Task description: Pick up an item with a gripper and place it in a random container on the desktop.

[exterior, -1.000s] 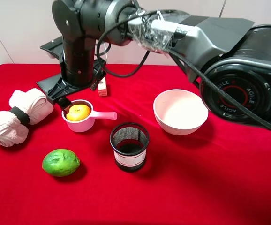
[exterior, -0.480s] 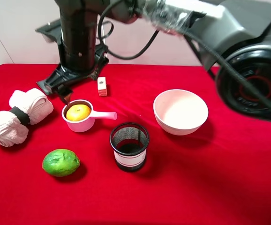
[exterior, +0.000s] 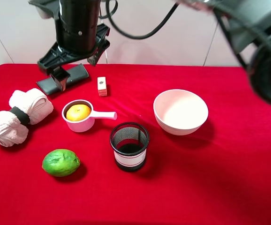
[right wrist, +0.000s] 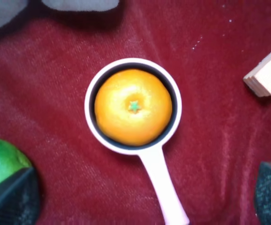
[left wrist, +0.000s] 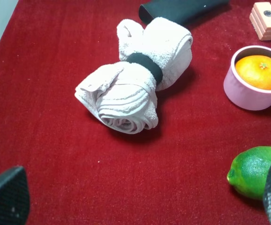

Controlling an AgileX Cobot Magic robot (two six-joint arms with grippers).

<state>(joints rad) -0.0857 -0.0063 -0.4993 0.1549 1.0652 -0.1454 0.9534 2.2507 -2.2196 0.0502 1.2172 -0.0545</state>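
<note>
Placement looks finished in the high view: the orange (exterior: 78,112) sits inside the pink cup (exterior: 84,125) on the red table (exterior: 210,183), and the right fingers (exterior: 59,80), spread and empty, stand higher above and behind the cup than a second ago, probably to clear it. From the left wrist, the left fingers (left wrist: 6,199) are spread wide, holding nothing, with the lime (left wrist: 255,171) near the cup (left wrist: 248,96). From the right wrist, the orange (right wrist: 133,107) fills the cup (right wrist: 160,178), straight below the spread right fingers (right wrist: 11,199).
</note>
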